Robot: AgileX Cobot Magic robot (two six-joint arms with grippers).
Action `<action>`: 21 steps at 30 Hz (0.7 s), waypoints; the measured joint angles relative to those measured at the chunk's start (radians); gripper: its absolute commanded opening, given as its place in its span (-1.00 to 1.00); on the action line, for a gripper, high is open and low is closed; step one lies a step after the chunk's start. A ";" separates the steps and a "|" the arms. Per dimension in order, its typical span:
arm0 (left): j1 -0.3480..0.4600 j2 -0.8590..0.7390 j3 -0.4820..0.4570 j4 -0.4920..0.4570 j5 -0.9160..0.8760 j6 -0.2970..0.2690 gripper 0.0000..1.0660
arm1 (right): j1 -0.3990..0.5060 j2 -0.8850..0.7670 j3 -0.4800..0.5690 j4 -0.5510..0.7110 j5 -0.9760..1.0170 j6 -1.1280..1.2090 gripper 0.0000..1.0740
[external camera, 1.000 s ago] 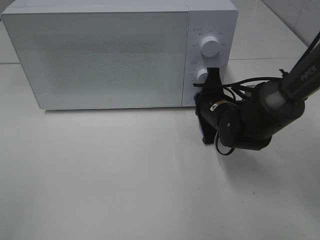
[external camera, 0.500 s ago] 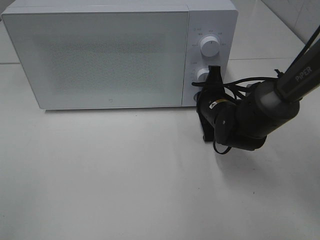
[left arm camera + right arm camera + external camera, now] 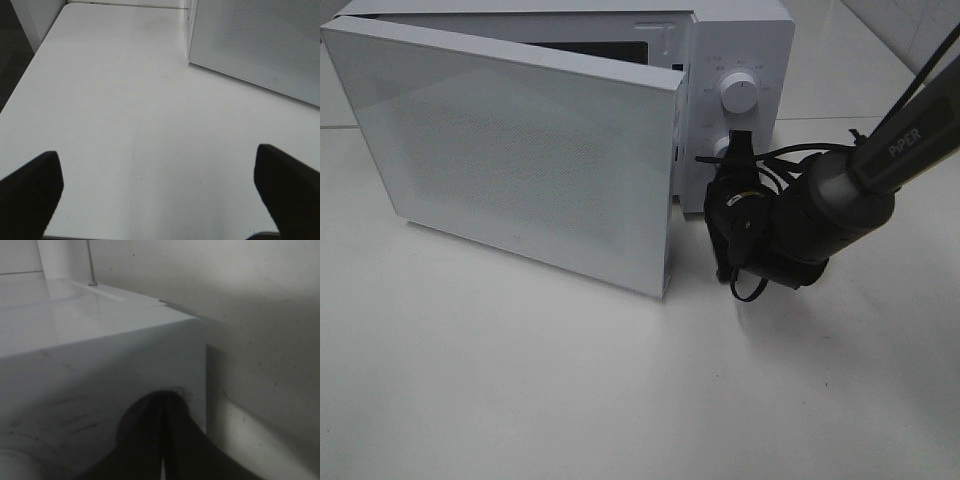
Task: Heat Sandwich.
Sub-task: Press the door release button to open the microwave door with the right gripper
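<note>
Microwave [image 3: 740, 40] on the table [image 3: 520, 390] — door [image 3: 520, 150] standing partly open; only a dark strip of the cavity shows, its contents hidden. Sandwich: seen in no view, so its place and look cannot be told. Right gripper [image 3: 738, 145] — jaws closed, empty, tips at the control panel [image 3: 760, 110]. Left gripper [image 3: 160, 192] spread wide above the table, holding nothing.

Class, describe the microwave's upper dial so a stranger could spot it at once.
Find the big white microwave, door ajar. Right of the door, the control panel carries two round white dials, one above the other. The upper dial is in full view; the lower dial is half hidden behind the right gripper.
</note>
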 measured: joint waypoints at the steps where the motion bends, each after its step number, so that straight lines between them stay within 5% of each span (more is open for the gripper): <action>1: 0.000 0.000 0.000 0.000 0.000 0.000 0.81 | 0.002 0.001 -0.001 0.005 0.001 -0.001 -1.00; 21: 0.000 0.000 0.000 0.000 0.000 0.000 0.81 | 0.005 0.001 -0.010 0.033 0.010 -0.053 -1.00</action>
